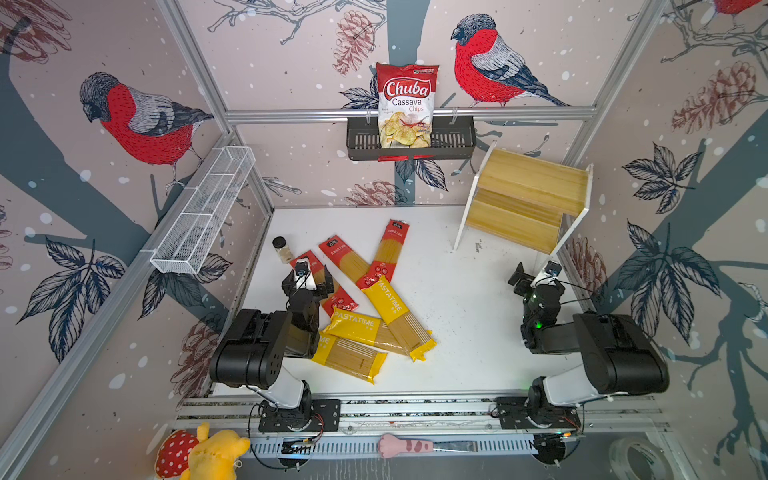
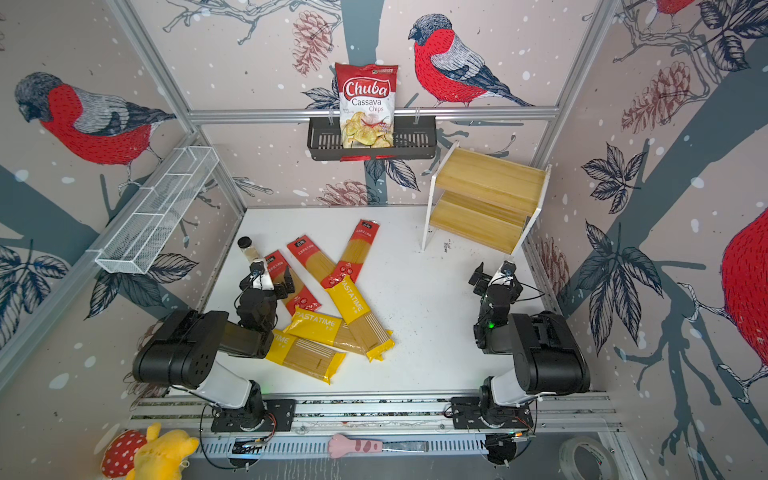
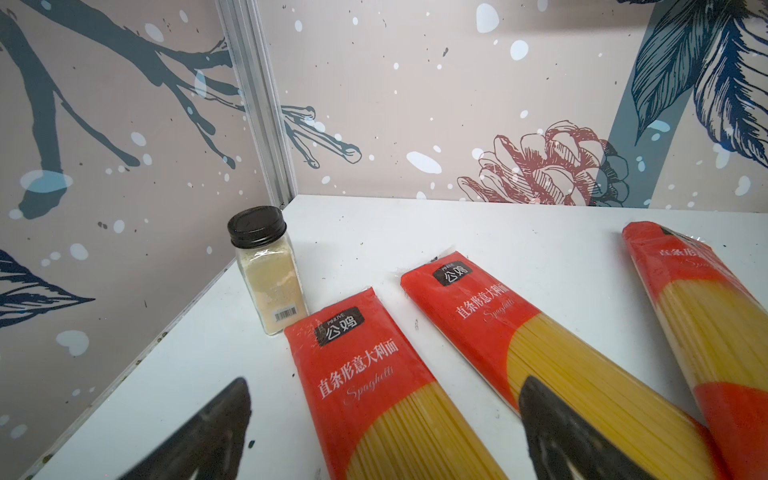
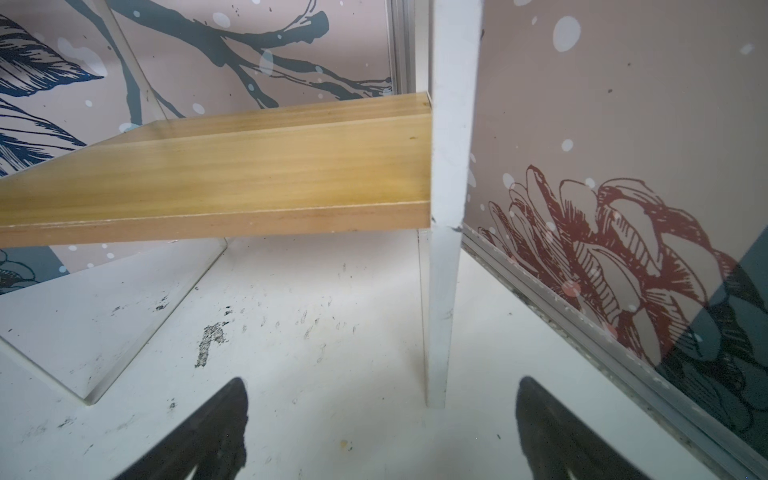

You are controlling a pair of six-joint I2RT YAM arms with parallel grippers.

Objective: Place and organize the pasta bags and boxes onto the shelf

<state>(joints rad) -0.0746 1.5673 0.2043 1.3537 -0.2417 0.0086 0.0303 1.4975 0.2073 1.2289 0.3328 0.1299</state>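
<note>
Six spaghetti packets lie scattered left of the table's middle. Three are red-ended (image 1: 347,259) (image 1: 388,253) (image 1: 338,299) and three are yellow PASTATIME ones (image 1: 395,309) (image 1: 357,328) (image 1: 353,359), partly overlapping. My left gripper (image 1: 308,277) (image 3: 384,380) hovers open over the leftmost red packet (image 3: 374,386), one finger on either side and nothing gripped. The empty two-tier wooden shelf (image 1: 528,183) (image 4: 249,174) stands at the back right. My right gripper (image 1: 536,274) (image 4: 381,380) is open and empty above bare table, just before the shelf's right side panel (image 4: 440,316).
A spice jar (image 1: 282,249) (image 3: 268,270) stands by the left wall beside the red packets. A chips bag (image 1: 407,104) sits in the black basket (image 1: 361,143) on the back rail. A white wire basket (image 1: 203,212) hangs on the left wall. Plush toys (image 1: 203,455) lie beyond the front rail.
</note>
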